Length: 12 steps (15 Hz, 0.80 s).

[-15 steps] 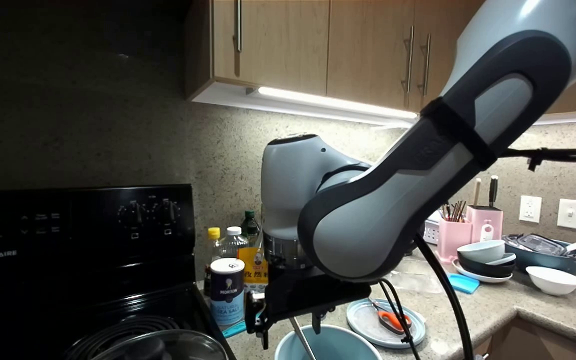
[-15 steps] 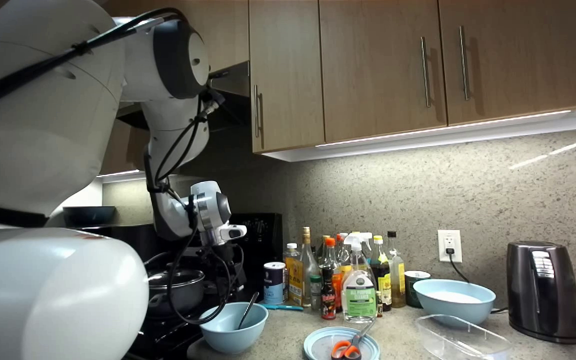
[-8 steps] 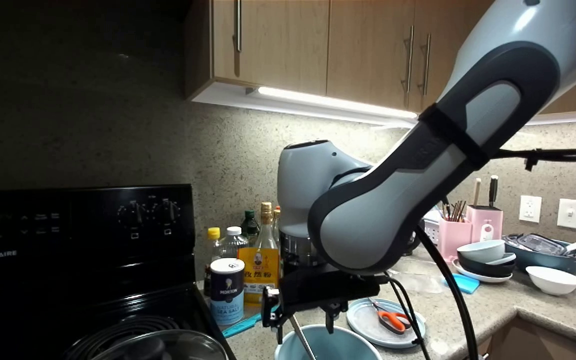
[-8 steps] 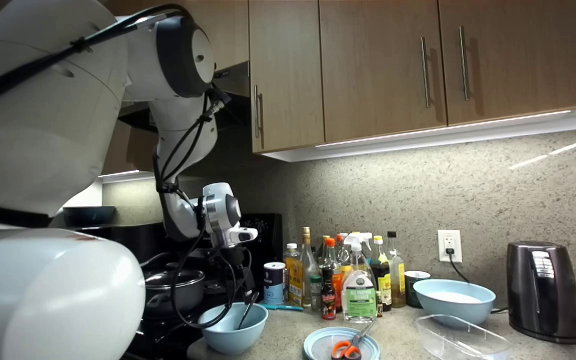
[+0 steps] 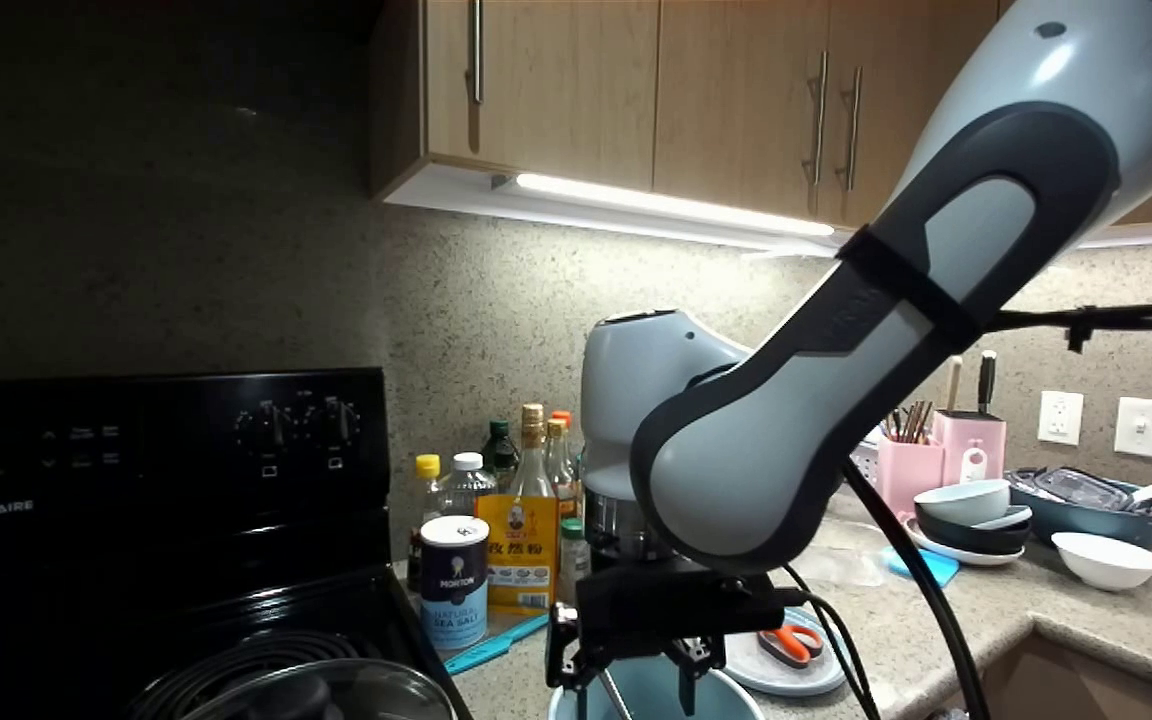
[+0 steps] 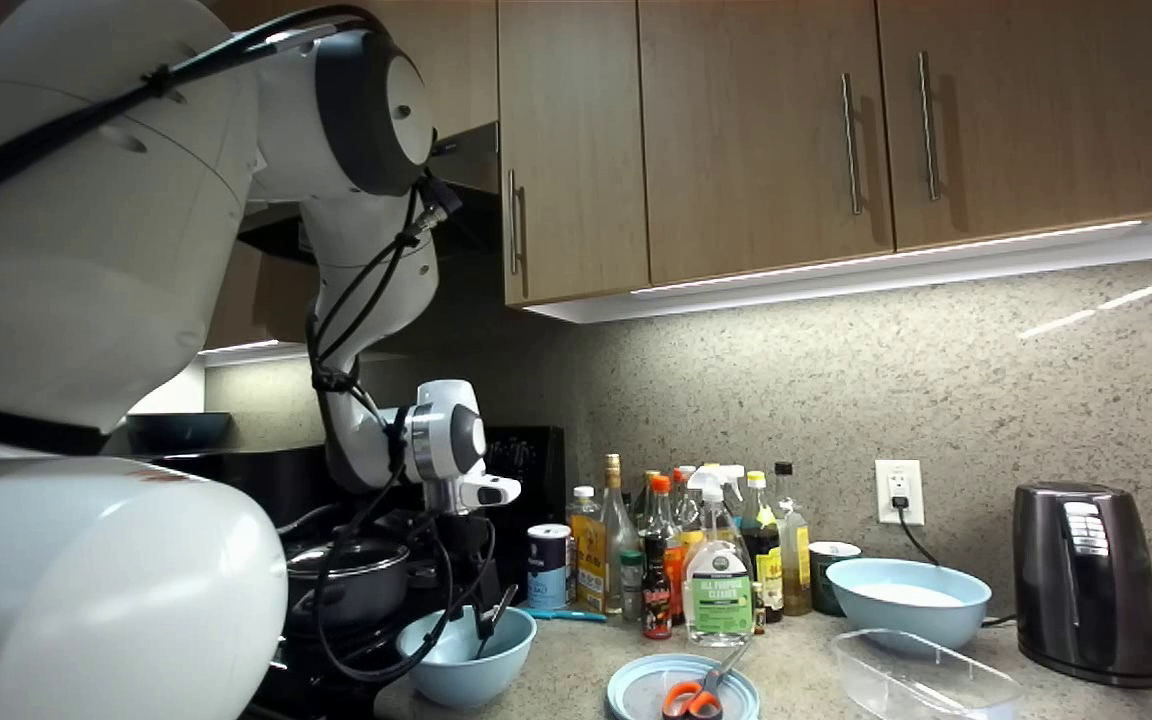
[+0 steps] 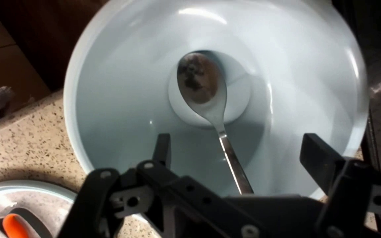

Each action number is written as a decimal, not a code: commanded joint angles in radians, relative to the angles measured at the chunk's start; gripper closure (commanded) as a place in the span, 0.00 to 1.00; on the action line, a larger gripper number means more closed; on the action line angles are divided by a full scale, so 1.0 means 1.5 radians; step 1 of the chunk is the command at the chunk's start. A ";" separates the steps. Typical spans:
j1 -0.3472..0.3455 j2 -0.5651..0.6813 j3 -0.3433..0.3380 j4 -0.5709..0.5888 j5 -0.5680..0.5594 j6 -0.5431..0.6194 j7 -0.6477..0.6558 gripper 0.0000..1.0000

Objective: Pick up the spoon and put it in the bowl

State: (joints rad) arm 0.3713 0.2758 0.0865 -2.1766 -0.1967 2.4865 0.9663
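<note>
Black fingers (image 7: 163, 148) stand wide apart on the pincer (image 7: 237, 145), with nothing held between them. Into that gap, as the wrist view has it, runs the handle of the spoon (image 7: 218, 120); I cannot see any contact, and the handle's end passes out of sight behind the pincer's body. Beneath the pincer opens the bowl (image 7: 127, 99), and the spoon already sits in it, head down over the round base, handle slanting upward, so the placing looks met unless a fresh lift is wanted.

Should the pincer go lower, a finger could catch the bowl's rim and drag or tip it, since one appears to overlap the wall close to the edge. Closing off-centre might shove the slim handle aside, and smooth metal could swivel in a two-sided hold, scraping its head along the bowl.

Polished steel makes up the spoon, its oval head mottled dark, perhaps by reflection. Around it the bowl is pale blue, round and glossy, streaked with highlights. Outside that, beside the pincer, the worktop (image 7: 35, 142) is beige and stone-like, peppered with flecks; a round pale plate (image 6: 634, 688) carries scissors (image 6: 711, 683) with orange handles. Farther from the pincer rises a salt canister (image 5: 454, 590), an upright cylinder.
</note>
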 commanded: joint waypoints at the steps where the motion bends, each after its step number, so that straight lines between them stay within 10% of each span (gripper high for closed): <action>1: -0.033 0.004 0.016 -0.018 0.041 0.044 -0.041 0.00; 9: -0.073 0.069 0.010 0.025 0.075 0.125 -0.205 0.00; 10: -0.074 0.077 0.009 0.036 0.078 0.121 -0.219 0.25; 12: -0.072 0.091 0.005 0.062 0.079 0.110 -0.246 0.33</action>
State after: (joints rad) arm 0.2745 0.3795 0.0885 -2.1299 -0.1181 2.6476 0.6876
